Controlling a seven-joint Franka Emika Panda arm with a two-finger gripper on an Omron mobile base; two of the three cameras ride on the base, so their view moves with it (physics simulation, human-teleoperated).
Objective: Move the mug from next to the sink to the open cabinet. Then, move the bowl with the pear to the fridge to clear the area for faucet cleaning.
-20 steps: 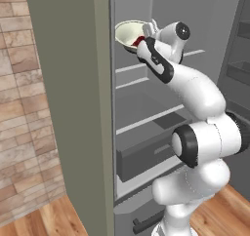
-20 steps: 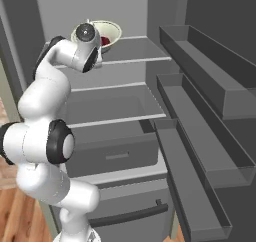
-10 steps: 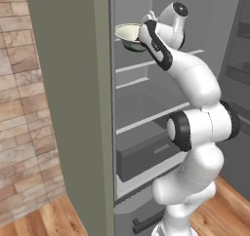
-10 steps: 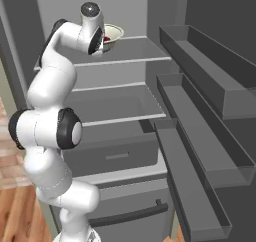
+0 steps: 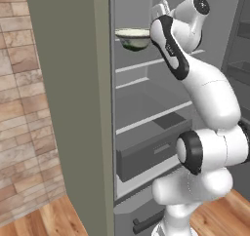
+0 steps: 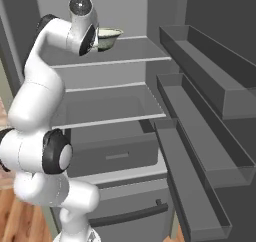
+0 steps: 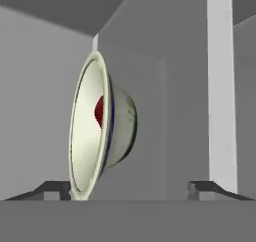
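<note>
The fridge (image 6: 200, 61) stands open, grey inside, with thin white shelves and door bins along the right. The bowl (image 5: 133, 37) sits about midway back on the top shelf, left of the gripper (image 7: 131, 188), with bare shelf to its right. The pear (image 7: 99, 110) shows red inside it. The fingers (image 7: 207, 188) stand wide apart; the left one is at the bowl's rim, clamping nothing.

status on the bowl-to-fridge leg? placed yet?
Looks done: the bowl sits level on the top shelf of the open fridge, the pear inside it. In hand: nothing; the hand is open, one fingertip at the rim. Left: back the arm out. The mug can't be judged here.
</note>
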